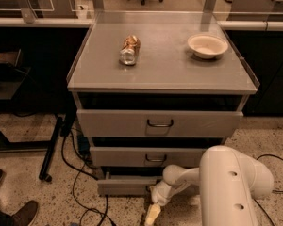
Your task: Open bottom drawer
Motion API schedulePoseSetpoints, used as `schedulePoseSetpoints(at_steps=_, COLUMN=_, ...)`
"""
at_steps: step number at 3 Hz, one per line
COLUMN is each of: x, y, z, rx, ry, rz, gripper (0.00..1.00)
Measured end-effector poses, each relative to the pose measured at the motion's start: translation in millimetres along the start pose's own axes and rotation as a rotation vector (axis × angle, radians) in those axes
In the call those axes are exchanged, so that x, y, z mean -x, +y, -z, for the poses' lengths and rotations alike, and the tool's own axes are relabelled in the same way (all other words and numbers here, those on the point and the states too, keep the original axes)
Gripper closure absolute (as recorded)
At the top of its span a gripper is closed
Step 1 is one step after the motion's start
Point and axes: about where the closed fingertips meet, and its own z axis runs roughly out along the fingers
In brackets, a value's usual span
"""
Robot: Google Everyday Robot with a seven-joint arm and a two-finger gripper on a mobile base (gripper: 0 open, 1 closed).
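Observation:
The grey cabinet has three drawers. The bottom drawer (125, 186) is the slimmest, and its front sticks out a little from the cabinet, just above the floor. The middle drawer (132, 157) and the top drawer (113, 123) also stand slightly out, with dark gaps above them. My white arm (231, 187) reaches in from the lower right. My gripper (152, 213) hangs in front of the centre of the bottom drawer, close to the floor. My wrist (162, 192) hides the bottom drawer's handle.
A crushed can (130, 50) and a white bowl (207, 45) sit on the cabinet top (165, 74). Black cables (78, 173) trail over the floor at the left. A dark stand leg (52, 149) and a person's shoes (12, 211) are at the lower left.

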Motion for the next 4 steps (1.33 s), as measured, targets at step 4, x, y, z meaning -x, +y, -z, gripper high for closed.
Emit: schedulePoseSetpoints(at_steps=4, x=-35.5, y=76.8, z=-10.7, rx=0.158, ry=0.032, rz=-0.036, gripper=0.0)
